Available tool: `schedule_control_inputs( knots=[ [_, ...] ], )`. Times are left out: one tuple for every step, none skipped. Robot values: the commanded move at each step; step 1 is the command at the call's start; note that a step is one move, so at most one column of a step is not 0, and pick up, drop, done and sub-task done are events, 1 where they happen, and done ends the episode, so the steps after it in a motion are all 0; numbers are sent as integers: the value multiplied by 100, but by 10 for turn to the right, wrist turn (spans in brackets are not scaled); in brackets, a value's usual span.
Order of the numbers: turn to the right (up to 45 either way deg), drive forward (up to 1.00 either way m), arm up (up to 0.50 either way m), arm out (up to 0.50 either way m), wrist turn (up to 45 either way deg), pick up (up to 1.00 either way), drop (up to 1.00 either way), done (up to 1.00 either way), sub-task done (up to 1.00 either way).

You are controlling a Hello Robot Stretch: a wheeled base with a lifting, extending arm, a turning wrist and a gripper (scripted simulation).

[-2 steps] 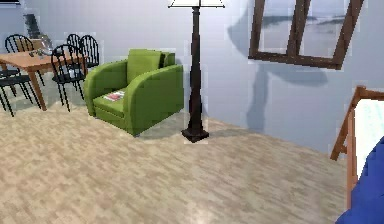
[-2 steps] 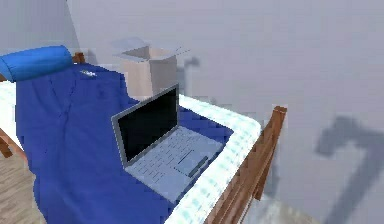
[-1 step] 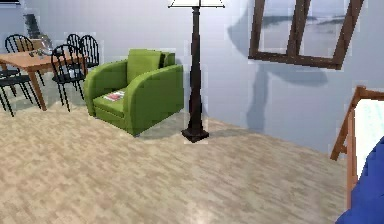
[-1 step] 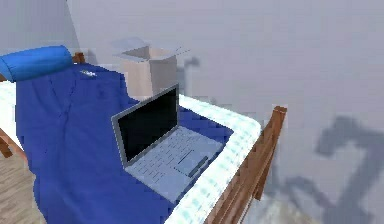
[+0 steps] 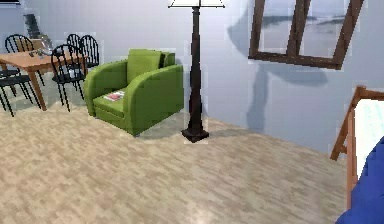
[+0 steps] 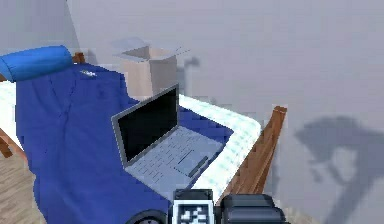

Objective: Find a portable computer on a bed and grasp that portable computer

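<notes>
An open portable computer (image 6: 165,150) rests on the blue-covered bed (image 6: 233,126), its long axis running diagonally. The pincer (image 6: 152,217) sits at the arm side view's bottom edge, just short of the keyboard's near corner. Its state and load cannot be told.

forward view: looks down across floor (image 5: 150,180), bed (image 5: 352,128) at its right edge | arm side view: close above bed (image 6: 262,150), facing wall (image 6: 300,60) | shared: bed

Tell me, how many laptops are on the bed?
1. The open laptop lies on the blue blanket, near the wooden footboard. More could hide outside the picture.
</notes>
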Motion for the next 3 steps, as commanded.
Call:
schedule_control_inputs(
  knots=[
    [0,0,0,16,0,0,0,0,0],
    [0,0,0,0,450,0,0,0,0],
    [0,0,0,0,450,0,0,0,0]
  ],
)
